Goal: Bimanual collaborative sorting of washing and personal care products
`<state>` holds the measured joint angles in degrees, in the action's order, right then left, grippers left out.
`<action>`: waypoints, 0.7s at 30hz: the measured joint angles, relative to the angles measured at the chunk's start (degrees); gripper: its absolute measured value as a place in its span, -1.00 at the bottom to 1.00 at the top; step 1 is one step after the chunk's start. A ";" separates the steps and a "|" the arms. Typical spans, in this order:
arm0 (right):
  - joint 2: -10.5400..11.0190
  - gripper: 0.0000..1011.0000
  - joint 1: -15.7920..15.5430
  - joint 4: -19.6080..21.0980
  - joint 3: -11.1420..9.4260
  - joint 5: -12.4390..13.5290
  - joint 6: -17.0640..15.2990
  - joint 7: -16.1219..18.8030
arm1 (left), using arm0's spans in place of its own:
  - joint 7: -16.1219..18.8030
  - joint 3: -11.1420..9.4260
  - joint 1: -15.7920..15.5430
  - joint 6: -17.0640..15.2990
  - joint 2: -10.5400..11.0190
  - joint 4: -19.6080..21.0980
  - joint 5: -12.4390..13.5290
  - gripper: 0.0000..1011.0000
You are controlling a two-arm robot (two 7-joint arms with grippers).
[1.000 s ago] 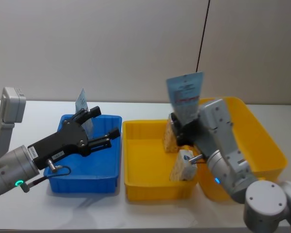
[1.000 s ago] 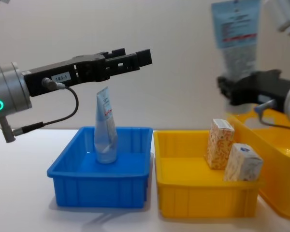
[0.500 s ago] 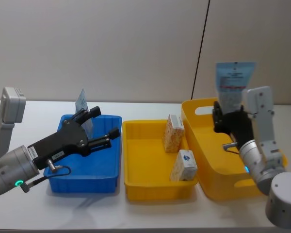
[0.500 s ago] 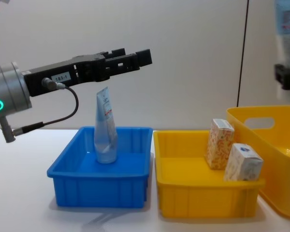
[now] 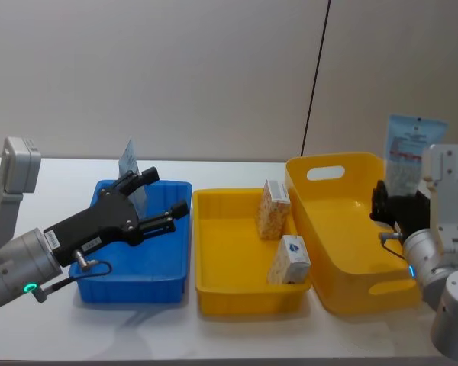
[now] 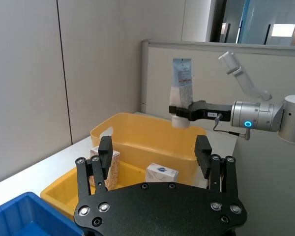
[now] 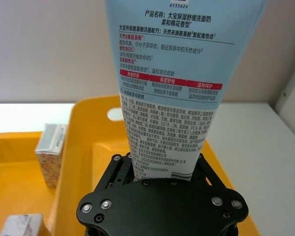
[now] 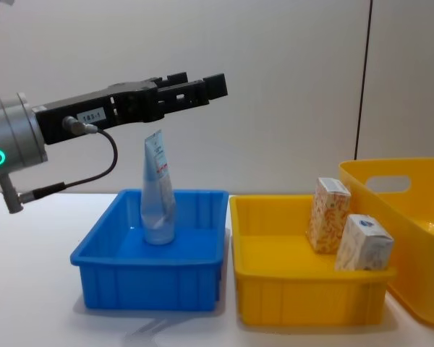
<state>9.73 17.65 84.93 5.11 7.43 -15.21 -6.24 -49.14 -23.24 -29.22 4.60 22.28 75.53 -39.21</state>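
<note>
L gripper (image 5: 166, 192) at 9 o'clock, fingers spread, empty, over the blue bin (image 5: 130, 291) — standing tube (image 8: 158, 195) inside, crimp up; orange-speckled carton (image 5: 272, 209) and white-blue carton (image 5: 290, 259) in the centre yellow tray (image 5: 237, 301); at 3 o'clock R gripper (image 5: 397, 207) pinches the held tube (image 5: 412, 149) near its cap end, by the big yellow bin (image 5: 343, 293); long axis vertical, crimp at 12; prob. light, soft, slick — grip low, where it's stiffest.

A white table (image 5: 237, 335) is seen carrying three containers set in a row. A shallow yellow bin (image 5: 248, 301) is placed in the middle. A blue bin (image 5: 130, 293) is set just beside it on its left, and a taller yellow basket (image 5: 343, 293) close against its right.
</note>
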 joint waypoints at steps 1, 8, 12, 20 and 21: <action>-0.13 -0.43 0.00 -0.10 -0.16 0.10 -0.25 -0.10 | 0.00 0.00 0.00 0.00 0.00 0.00 0.00 0.98; -1.23 -0.44 0.20 -1.62 -1.04 0.71 -1.77 -0.55 | 0.00 0.00 0.00 0.00 0.00 0.00 0.00 0.98; -1.78 -0.44 0.58 -2.65 -1.11 0.73 -1.77 -0.54 | 0.00 0.00 0.00 0.00 0.00 0.00 0.00 0.98; -2.33 -0.45 0.96 -3.84 -1.16 0.68 -1.57 -0.45 | 0.00 0.00 0.00 0.00 0.00 0.00 0.00 0.98; -2.37 -0.45 0.99 -3.92 -1.16 0.66 -1.55 -0.44 | 0.00 0.00 0.00 0.00 0.00 0.00 0.00 0.98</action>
<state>7.36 18.64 81.01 3.95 8.10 -16.77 -6.68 -49.15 -23.24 -29.21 4.60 22.28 75.53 -39.21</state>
